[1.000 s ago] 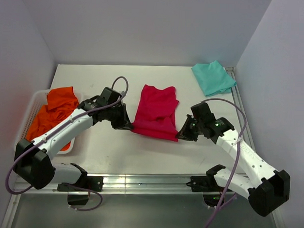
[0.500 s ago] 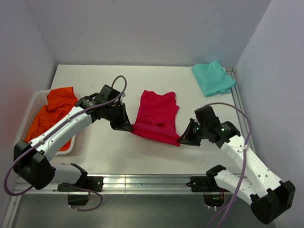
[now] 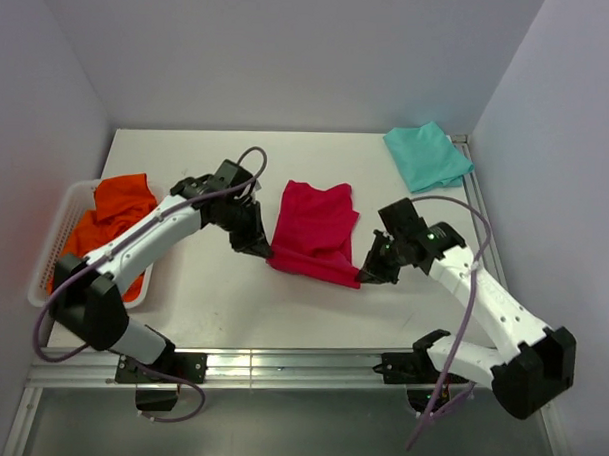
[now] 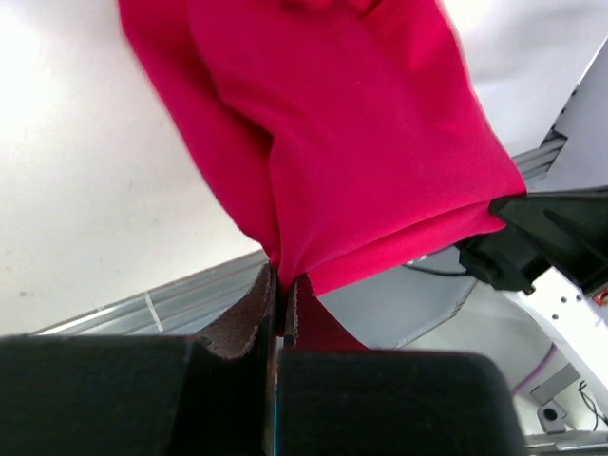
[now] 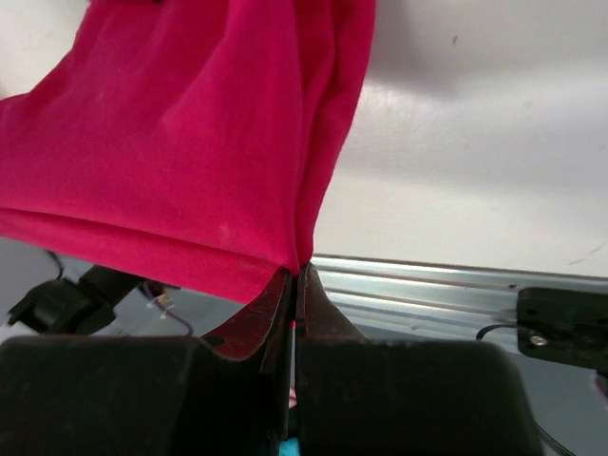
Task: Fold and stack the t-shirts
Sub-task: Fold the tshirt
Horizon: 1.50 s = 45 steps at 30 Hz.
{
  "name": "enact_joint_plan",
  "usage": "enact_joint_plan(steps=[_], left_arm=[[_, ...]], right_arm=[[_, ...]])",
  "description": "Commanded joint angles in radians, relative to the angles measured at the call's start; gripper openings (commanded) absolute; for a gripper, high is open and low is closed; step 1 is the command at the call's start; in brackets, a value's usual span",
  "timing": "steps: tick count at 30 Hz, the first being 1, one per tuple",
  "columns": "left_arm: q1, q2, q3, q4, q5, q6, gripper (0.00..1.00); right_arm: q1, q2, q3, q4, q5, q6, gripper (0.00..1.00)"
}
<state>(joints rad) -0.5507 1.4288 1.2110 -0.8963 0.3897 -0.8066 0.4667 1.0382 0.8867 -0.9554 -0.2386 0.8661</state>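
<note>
The left gripper (image 3: 265, 253) is clamped on the near left corner of the crimson-red t-shirt (image 3: 314, 228); the right gripper (image 3: 366, 278) is clamped on its near right corner; both pairs of jaws are pressed together with red cloth between them; the shirt lies in the middle of the table (image 3: 202, 304); at the left, orange garments (image 3: 110, 221) fill a white basket (image 3: 40, 279); the teal-green t-shirt (image 3: 425, 155) lies folded at the far right corner.
</note>
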Motion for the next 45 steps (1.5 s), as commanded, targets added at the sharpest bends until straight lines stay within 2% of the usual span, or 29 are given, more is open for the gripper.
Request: enact_joint_plan(steps=[1,3,5,6,7,8,9,10,11,12,13,14,15,16,18,19,20,21,22,23,25,26,27,29,32,37,45], left_arm=[[0.032,0.127,0.152,-0.059,-0.085,0.081,0.0],[0.051,0.208,0.272,-0.069,-0.065,0.105,0.0],[0.084,0.35,0.375,-0.09,-0.049,0.124,0.0],[0.096,0.457,0.501,-0.101,-0.051,0.141,0.0],[0.112,0.505,0.554,-0.086,-0.054,0.141,0.0],[0.148,0.56,0.606,-0.072,-0.046,0.139,0.12],[0.168,0.684,0.759,-0.079,-0.045,0.151,0.22],[0.19,0.741,0.828,-0.07,-0.061,0.144,0.44],[0.23,0.801,0.891,-0.066,-0.042,0.132,0.99],[0.254,0.896,0.982,-0.058,0.031,0.086,0.99],[0.285,0.916,0.987,0.004,0.088,0.055,1.0],[0.326,0.932,0.993,0.01,0.118,0.037,0.99],[0.336,0.938,1.034,-0.001,0.083,0.049,0.99],[0.342,0.926,1.044,-0.019,0.058,0.058,1.0],[0.353,0.851,0.991,-0.012,-0.004,0.093,0.99],[0.354,0.817,0.958,-0.004,-0.033,0.11,0.99],[0.354,0.779,0.868,0.043,-0.055,0.116,0.99],[0.357,0.701,0.825,0.063,-0.083,0.13,0.99],[0.36,0.667,0.785,0.075,-0.095,0.135,0.99],[0.362,0.638,0.727,0.089,-0.1,0.141,0.99],[0.362,0.575,0.676,0.096,-0.089,0.149,0.99],[0.36,0.561,0.63,0.096,-0.087,0.147,0.99],[0.357,0.532,0.602,0.108,-0.087,0.145,0.99],[0.347,0.506,0.518,0.125,-0.103,0.135,0.99],[0.339,0.464,0.423,0.161,-0.098,0.106,0.99],[0.316,0.411,0.364,0.152,-0.112,0.095,0.99],[0.296,0.309,0.276,0.103,-0.152,0.116,0.99]], right_arm=[[-0.019,0.117,0.115,-0.125,0.176,-0.1,0.0],[-0.026,0.231,0.22,-0.108,0.196,-0.127,0.0],[-0.054,0.325,0.311,-0.086,0.217,-0.166,0.0],[-0.083,0.433,0.41,-0.079,0.222,-0.192,0.0],[-0.1,0.495,0.472,-0.072,0.234,-0.205,0.0],[-0.117,0.564,0.538,-0.072,0.237,-0.217,0.0],[-0.134,0.701,0.678,-0.072,0.245,-0.229,0.0],[-0.17,0.779,0.769,-0.092,0.243,-0.245,0.0],[-0.19,0.859,0.873,-0.112,0.243,-0.265,0.21],[-0.207,1.007,1.087,-0.147,0.249,-0.271,0.48],[-0.221,1.078,1.203,-0.225,0.266,-0.274,0.7],[-0.249,1.136,1.306,-0.253,0.262,-0.279,1.0],[-0.26,1.195,1.421,-0.267,0.266,-0.276,1.0],[-0.266,1.2,1.433,-0.267,0.266,-0.273,1.0],[-0.28,1.128,1.288,-0.211,0.246,-0.272,1.0],[-0.28,1.087,1.206,-0.131,0.243,-0.274,1.0],[-0.281,1.012,1.124,-0.094,0.22,-0.273,1.0],[-0.28,0.976,0.968,-0.06,0.191,-0.279,1.0],[-0.281,0.941,0.892,-0.002,0.187,-0.279,1.0],[-0.28,0.863,0.742,0.032,0.177,-0.276,1.0],[-0.28,0.774,0.587,0.152,0.115,-0.273,1.0],[-0.28,0.69,0.518,0.187,0.099,-0.266,1.0],[-0.281,0.656,0.404,0.22,0.058,-0.259,1.0],[-0.278,0.579,0.283,0.288,0.039,-0.24,1.0],[-0.273,0.543,0.198,0.342,-0.005,-0.228,1.0],[-0.249,0.579,0.153,0.429,-0.014,-0.22,1.0],[-0.231,0.821,0.282,0.506,0.008,-0.231,1.0]])
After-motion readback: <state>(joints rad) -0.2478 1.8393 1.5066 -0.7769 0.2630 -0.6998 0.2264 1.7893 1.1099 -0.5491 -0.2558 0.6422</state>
